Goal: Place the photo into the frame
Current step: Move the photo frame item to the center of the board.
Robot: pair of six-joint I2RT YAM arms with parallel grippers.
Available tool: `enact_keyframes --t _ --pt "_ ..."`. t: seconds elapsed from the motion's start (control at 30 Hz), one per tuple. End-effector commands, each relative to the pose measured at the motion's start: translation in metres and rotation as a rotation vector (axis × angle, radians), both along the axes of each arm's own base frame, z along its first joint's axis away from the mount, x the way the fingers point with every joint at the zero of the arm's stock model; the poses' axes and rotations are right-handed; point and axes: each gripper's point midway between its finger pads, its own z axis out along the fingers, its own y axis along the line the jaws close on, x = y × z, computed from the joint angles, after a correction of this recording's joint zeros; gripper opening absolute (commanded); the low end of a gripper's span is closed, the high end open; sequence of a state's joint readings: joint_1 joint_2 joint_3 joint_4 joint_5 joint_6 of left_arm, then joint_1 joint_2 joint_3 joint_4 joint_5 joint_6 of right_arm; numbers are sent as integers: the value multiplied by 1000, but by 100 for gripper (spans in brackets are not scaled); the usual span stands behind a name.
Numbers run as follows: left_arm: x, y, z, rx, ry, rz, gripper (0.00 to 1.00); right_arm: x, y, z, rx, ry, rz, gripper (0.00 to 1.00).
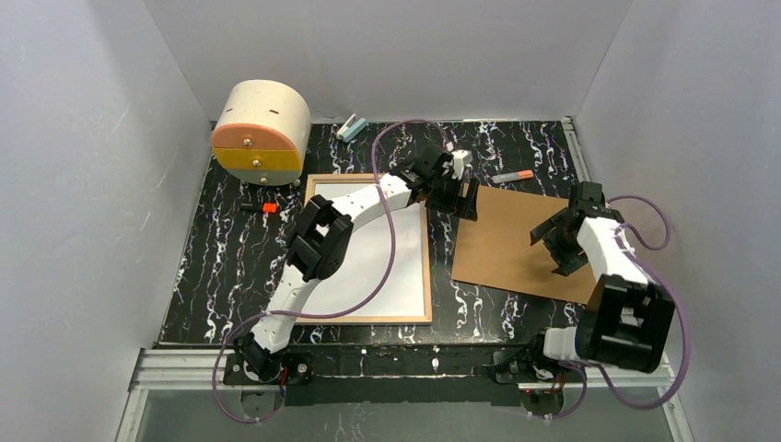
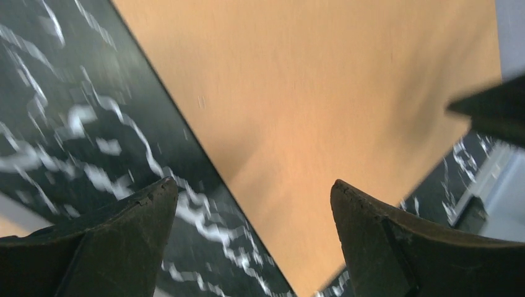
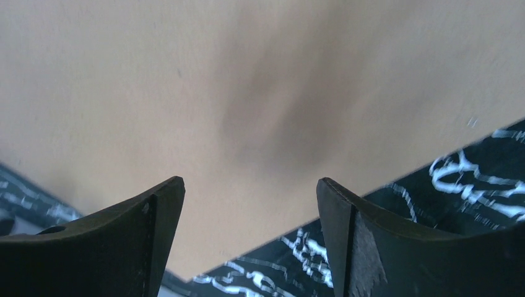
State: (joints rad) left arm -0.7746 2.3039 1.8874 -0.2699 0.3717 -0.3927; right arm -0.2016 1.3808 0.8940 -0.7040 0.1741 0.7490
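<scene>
Top external view, from the left: shows a round cream drawer box (image 1: 261,133) at the far corner of the black marbled table (image 1: 212,276), with a red-capped marker (image 1: 262,208) just in front of it. Then shows the frame (image 1: 429,276) lying flat on the table, left of centre, with the left arm stretched across above it. Looks large and thin, with a light wood-coloured rim, square corners and a white surface filling the inside. Cannot tell whether that is a print or something under bare glass.

Places the left tool (image 1: 458,204) just beyond the frame's far right corner, clear of the rim. Hangs there over the left edge of a plain brown backing board (image 1: 507,249). Puts the right tool (image 1: 555,250) well to the right of the frame, above the board's right half.

Left wrist view: shows black fingers (image 2: 124,241) spread wide, gripping nothing, with the board's edge and the table below.

Right wrist view: shows fingers (image 3: 142,235) likewise wide apart and empty over the brown board.
</scene>
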Motion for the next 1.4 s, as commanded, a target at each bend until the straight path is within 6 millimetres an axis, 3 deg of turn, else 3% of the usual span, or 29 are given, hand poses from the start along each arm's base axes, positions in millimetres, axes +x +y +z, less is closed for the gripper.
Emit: enact_keyframes --t 0.0,0.23,0.4,0.73,0.93,1.1,1.37 --pt "55 -21 31 -25 -259 -31 92 -23 40 12 187 -52 -58 86" --pt "91 -58 26 -154 -400 -29 98 -58 93 15 450 -40 -50 97" --pt "113 -71 9 -180 -467 1 98 -63 105 15 509 -45 -22 98" --pt "143 -66 -22 -89 -612 26 98 -77 123 -13 625 27 -23 96" --pt "132 -83 -27 -194 -608 -58 98 -77 120 -19 603 62 -25 94" --pt "110 -90 -35 -292 -439 -124 96 -74 117 -24 580 71 -32 91" --pt "66 -55 -64 -247 -198 -209 78 -62 116 -33 484 80 9 89"
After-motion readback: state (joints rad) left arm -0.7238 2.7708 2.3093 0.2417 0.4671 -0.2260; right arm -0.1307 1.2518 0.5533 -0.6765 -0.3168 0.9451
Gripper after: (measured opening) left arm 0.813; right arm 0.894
